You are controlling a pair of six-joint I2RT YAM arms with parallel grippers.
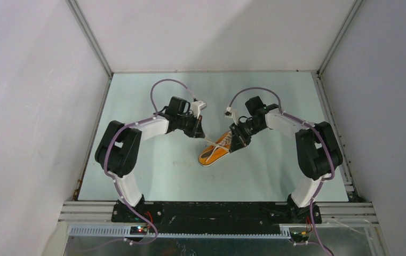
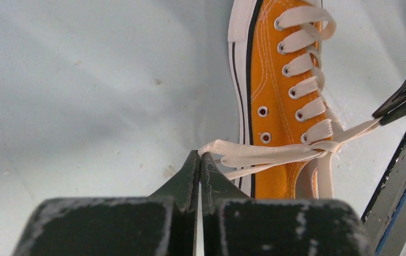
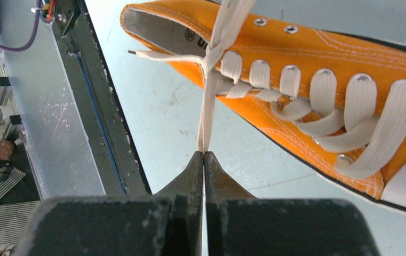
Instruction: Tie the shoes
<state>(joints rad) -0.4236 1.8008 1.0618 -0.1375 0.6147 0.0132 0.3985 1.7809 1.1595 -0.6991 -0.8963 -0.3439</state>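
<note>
Sneaker: one small orange sneaker [image 1: 219, 149] is seen lying on the counter [image 1: 152, 176] between the two arms, its white toe end turned toward the far right.
Canvas: a woven orange cloth is shown, sewn with paired rows of pale stitching and set with round metal eyelets [image 2: 294, 93].
Sole rim: a smooth white rubber band [image 2: 239, 64] is run along the side, edged by a thin dark stripe.
Laces: flat, white, woven laces [image 2: 254, 152] are threaded in crosswise bars up the front; near the top eyelets they are crossed over one another, and the two loops are drawn out to opposite sides.
Left claw: the left claw [image 2: 199, 156] is closed on one loop of the laces, its dark, tapered, scuffed fingers pressed together.
Right claw: the right claw [image 3: 204, 154] is likewise pinched shut on the other loop, which is stretched straight from the tips up to the crossing.
Counter surface: a pale, smooth, faintly glossy sheet is seen, marked by small specks.
Top view only: both arms (white and black links, purple cables) and the plain pale walls [image 1: 35, 80] are shown.
Left wrist only: the opposite claw's tips are seen gripping the lace at the right edge.
Right wrist only: the pale lining with dark print inside the sneaker's opening is visible.
</note>
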